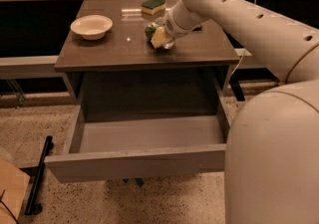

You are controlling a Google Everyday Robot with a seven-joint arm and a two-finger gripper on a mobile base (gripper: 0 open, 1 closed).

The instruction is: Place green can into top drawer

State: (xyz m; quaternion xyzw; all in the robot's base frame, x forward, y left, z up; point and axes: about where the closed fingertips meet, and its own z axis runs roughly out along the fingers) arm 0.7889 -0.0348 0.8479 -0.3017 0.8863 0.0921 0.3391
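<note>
The green can (pixel 150 30) is on the dark tabletop, right of centre, and its green side and silver end show at the tip of my gripper. My gripper (pixel 159 38) reaches down from the right on the big white arm (pixel 224 4) and is right against the can, covering most of it. The top drawer (pixel 134 164) is pulled wide open below the tabletop. Its grey inside is bare and its flat front panel faces me.
A white bowl (pixel 91 25) sits at the left of the table (pixel 99 54). A green-topped yellow sponge (pixel 153 5) lies at the back centre. My white arm and body fill the right side. A black bar (pixel 39 175) lies on the speckled floor at lower left.
</note>
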